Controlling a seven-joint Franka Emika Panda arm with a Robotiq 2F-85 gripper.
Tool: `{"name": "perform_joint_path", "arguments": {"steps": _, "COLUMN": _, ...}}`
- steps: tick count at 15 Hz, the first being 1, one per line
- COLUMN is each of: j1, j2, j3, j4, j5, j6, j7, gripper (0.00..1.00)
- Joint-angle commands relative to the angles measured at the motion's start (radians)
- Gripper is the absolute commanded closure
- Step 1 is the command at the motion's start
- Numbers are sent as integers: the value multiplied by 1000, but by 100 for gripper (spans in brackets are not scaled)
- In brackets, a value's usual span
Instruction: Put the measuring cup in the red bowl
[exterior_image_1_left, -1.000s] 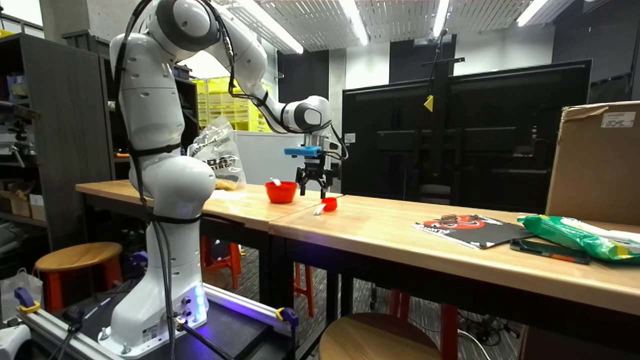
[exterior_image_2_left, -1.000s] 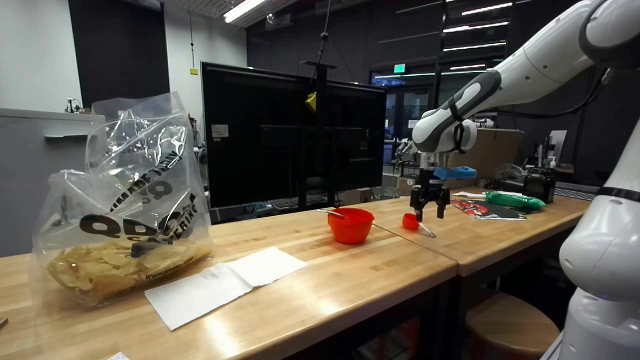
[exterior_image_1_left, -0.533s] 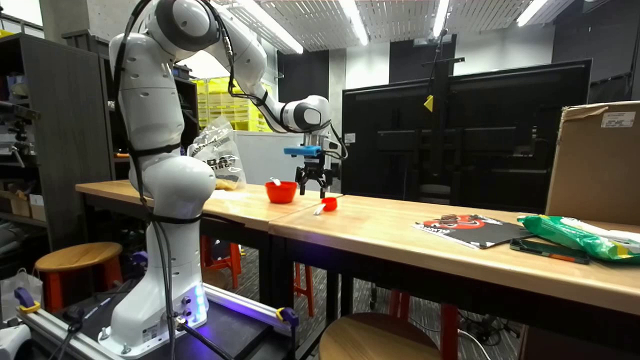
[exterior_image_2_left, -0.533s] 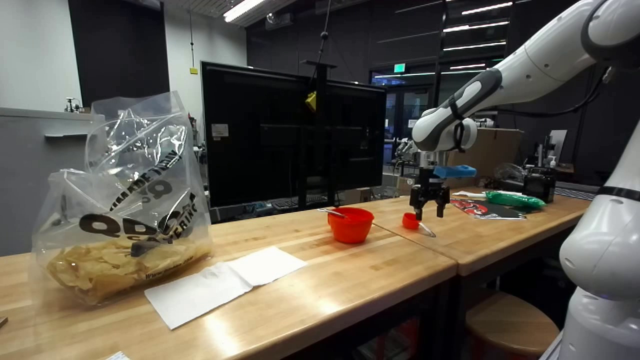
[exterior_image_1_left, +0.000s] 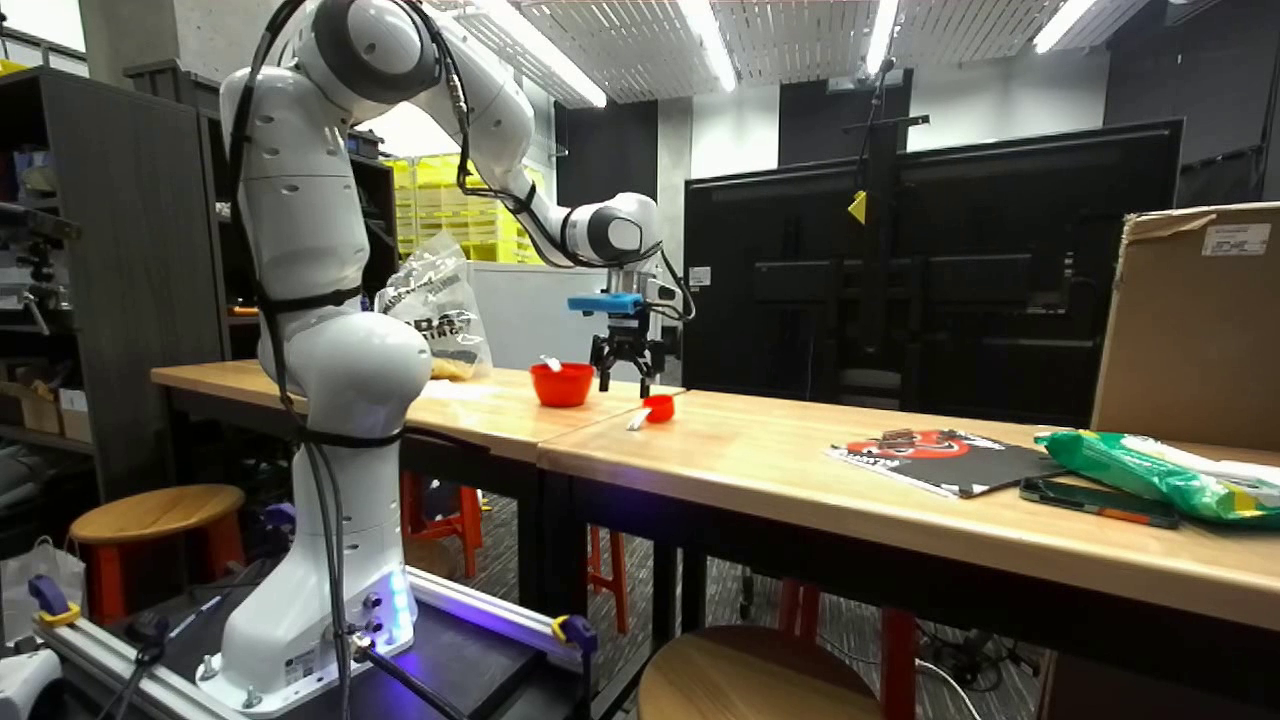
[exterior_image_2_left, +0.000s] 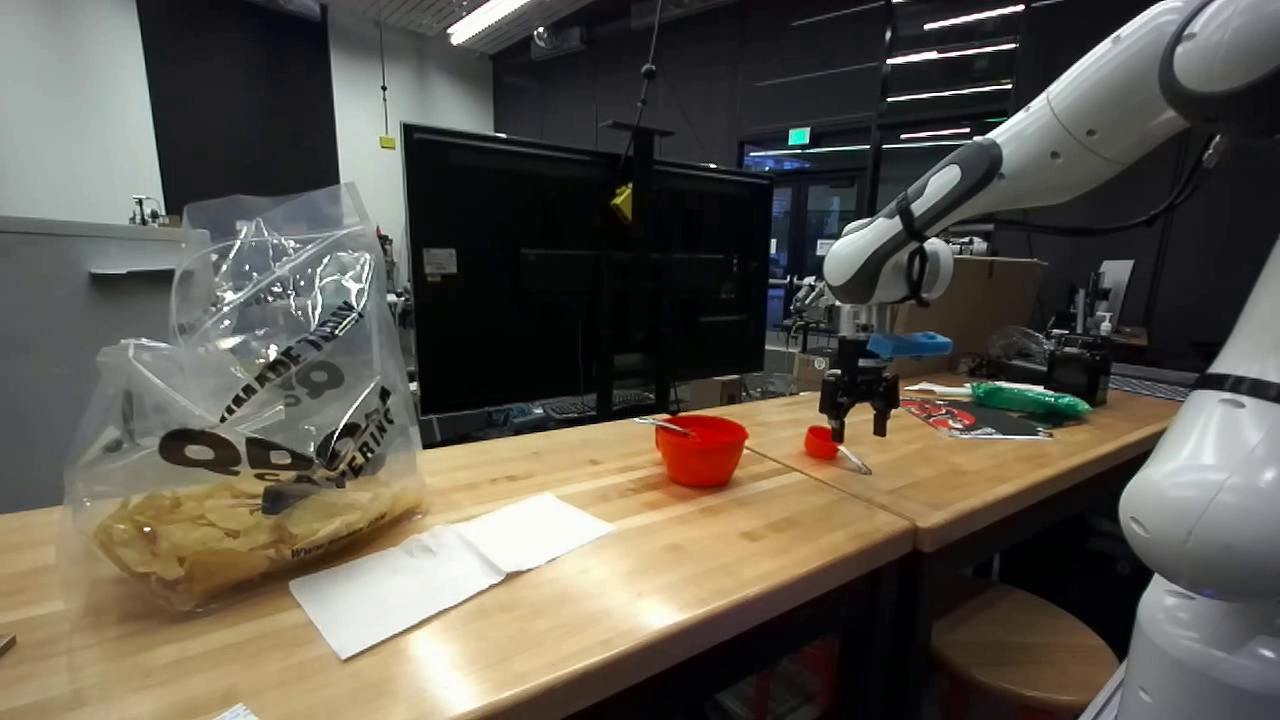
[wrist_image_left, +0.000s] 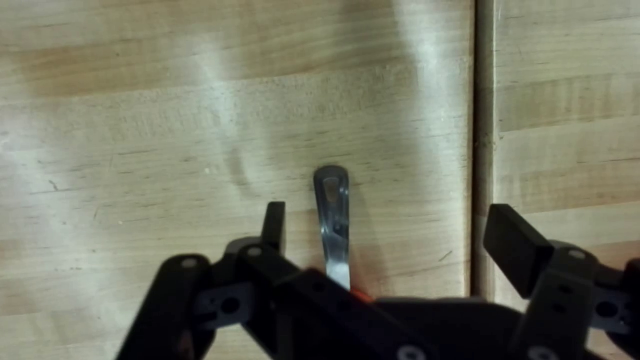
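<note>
Claw (exterior_image_2_left: 859, 433) between bowl (exterior_image_2_left: 700, 460) and green packet (exterior_image_2_left: 1030, 399)

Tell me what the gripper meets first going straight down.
Probably the pale wooden tabletop, the open black gripper straddling the slim grey handle of the small red measuring cup; depth is unclear, so cup or handle could come first.

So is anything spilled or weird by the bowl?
Nothing looks spilled. The odd bit: a handle pokes out of the bowl, so something seems to be inside. I can't make out what.
</note>
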Motion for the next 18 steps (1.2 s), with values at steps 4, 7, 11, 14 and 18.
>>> {"name": "perform_joint_path", "arguments": {"steps": 4, "j1": 0, "j2": 7, "j3": -7, "j4": -8, "j5": -19, "j6": 44, "j7": -91, "gripper": 0}}
{"name": "perform_joint_path", "arguments": {"steps": 7, "j1": -11, "j2": 31, "j3": -31, "j4": -11, "j5": -3, "j6": 115, "j7": -160, "gripper": 0}}
{"name": "perform_joint_path", "arguments": {"steps": 11, "j1": -23, "j2": 75, "j3": -67, "j4": -13, "j5": 55, "j6": 194, "j7": -240, "gripper": 0}}
{"name": "perform_joint_path", "arguments": {"steps": 14, "j1": -31, "j2": 99, "j3": -73, "j4": -15, "j5": 79, "j6": 238, "j7": -257, "gripper": 0}}
{"name": "perform_joint_path", "arguments": {"steps": 18, "j1": -30, "j2": 108, "j3": -63, "j4": -15, "j5": 69, "j6": 275, "j7": -253, "gripper": 0}}
